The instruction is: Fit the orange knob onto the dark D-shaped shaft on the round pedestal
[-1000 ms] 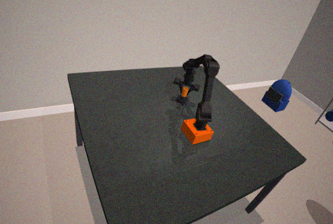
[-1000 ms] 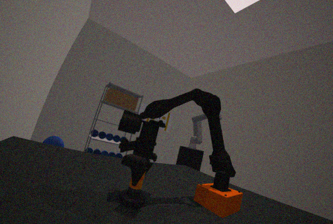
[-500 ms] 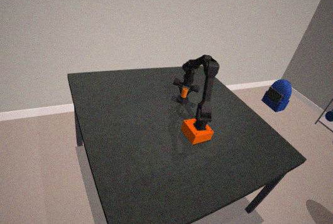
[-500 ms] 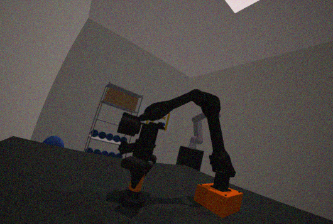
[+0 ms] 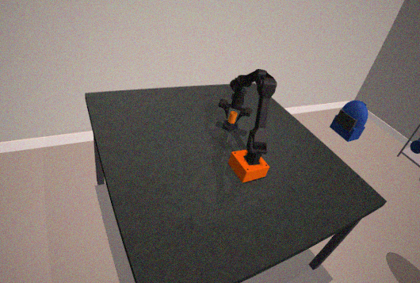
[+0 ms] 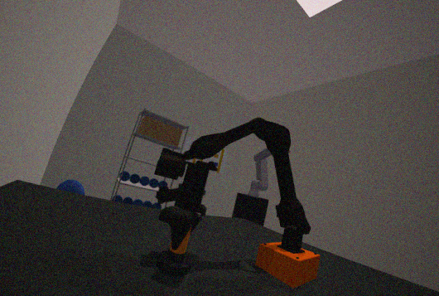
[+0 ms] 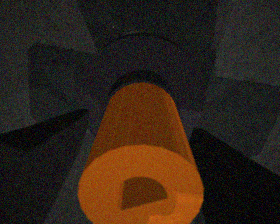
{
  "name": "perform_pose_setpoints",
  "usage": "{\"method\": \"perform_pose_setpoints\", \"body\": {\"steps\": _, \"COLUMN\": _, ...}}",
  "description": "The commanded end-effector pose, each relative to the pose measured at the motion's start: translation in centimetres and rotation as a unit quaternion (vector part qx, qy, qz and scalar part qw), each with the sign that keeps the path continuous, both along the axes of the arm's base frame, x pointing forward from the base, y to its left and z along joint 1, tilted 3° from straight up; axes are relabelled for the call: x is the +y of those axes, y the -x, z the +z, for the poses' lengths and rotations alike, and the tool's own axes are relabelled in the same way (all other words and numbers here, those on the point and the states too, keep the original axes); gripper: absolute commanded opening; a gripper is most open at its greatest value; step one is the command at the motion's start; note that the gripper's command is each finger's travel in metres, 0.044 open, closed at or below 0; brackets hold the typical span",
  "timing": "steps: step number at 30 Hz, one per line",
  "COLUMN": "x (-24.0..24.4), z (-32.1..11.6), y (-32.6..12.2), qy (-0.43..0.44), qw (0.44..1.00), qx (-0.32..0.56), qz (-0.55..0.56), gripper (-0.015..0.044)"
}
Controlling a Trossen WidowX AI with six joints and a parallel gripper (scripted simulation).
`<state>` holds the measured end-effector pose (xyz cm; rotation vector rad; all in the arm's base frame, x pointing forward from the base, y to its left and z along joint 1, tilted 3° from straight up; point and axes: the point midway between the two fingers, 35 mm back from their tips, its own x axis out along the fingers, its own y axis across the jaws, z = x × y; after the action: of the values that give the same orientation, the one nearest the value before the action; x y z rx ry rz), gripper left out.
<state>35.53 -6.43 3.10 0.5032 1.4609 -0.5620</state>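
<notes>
The orange knob (image 5: 232,117) (image 6: 180,246) (image 7: 141,120) stands upright over the round dark pedestal (image 5: 229,126) (image 7: 141,52). Its lower end is at or very near the pedestal's top, and no length of shaft shows between them. A dark curved band borders that lower end in the wrist view. A D-shaped recess shows in the knob's near end face. My gripper (image 5: 233,115) (image 7: 140,126) is open, with its fingers on either side of the knob and a little apart from it. The shaft is hidden, and so is its flat side.
The arm's orange base block (image 5: 253,174) (image 6: 286,269) stands on the dark table (image 5: 170,205), nearer the top camera than the pedestal. A blue helmet-like object (image 5: 357,112) and a shelf rack (image 6: 135,136) are beyond the table.
</notes>
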Motion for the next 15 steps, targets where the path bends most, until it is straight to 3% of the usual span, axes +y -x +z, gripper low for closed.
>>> {"method": "perform_pose_setpoints", "body": {"steps": 1, "x": 0.0, "z": 0.0, "y": 0.0, "qy": 0.0, "qw": 1.0, "qx": 0.0, "qz": 0.0, "gripper": 0.0394}}
{"method": "perform_pose_setpoints", "body": {"steps": 3, "x": 0.0, "z": 0.0, "y": 0.0, "qy": 0.0, "qw": 1.0, "qx": 0.0, "qz": 0.0, "gripper": 0.044}}
{"method": "perform_pose_setpoints", "body": {"steps": 12, "x": 0.0, "z": 0.0, "y": 0.0, "qy": 0.0, "qw": 1.0, "qx": 0.0, "qz": 0.0, "gripper": 0.044}}
{"method": "perform_pose_setpoints", "body": {"steps": 15, "x": 0.1, "z": 2.3, "y": -0.2, "qy": 0.0, "qw": 1.0, "qx": 0.0, "qz": 0.0, "gripper": 0.044}}
